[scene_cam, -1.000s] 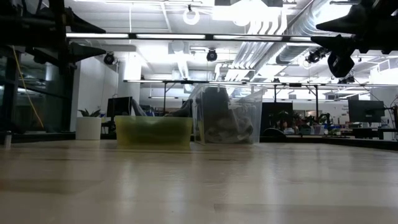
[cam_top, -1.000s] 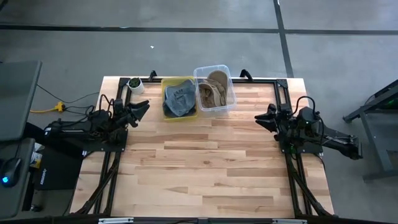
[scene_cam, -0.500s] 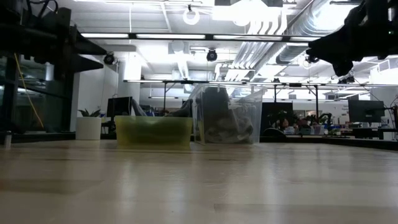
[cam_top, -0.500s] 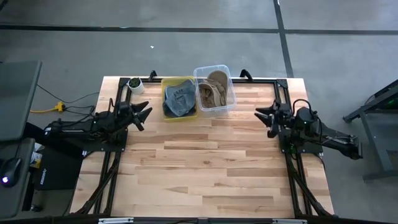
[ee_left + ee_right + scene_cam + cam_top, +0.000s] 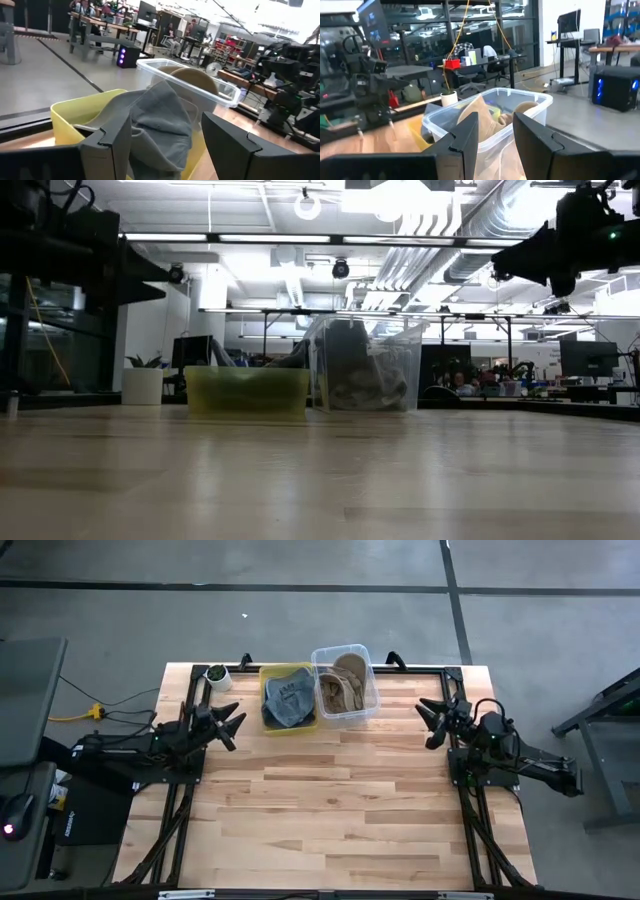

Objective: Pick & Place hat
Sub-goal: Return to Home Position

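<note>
A grey hat lies bunched inside a yellow bin at the table's far edge; in the left wrist view the hat rises above the bin's rim. Beside it, a clear bin holds tan hats. My left gripper hovers open to the left of the yellow bin, pointing level at it, nothing between its fingers. My right gripper hovers open to the right of the clear bin, pointing level toward it, also empty.
A small white plant pot stands at the far left, near the left arm. Black frame rails run along the far edge and both sides. Bare wooden tabletop stretches from the bins to the near edge.
My left gripper has rolled about its own axis and sunk a little, its fingers now swung slightly toward the near edge. My right gripper has rolled too and swung toward the far edge, toward the clear bin. Both stay open. The hats and bins have not moved.
</note>
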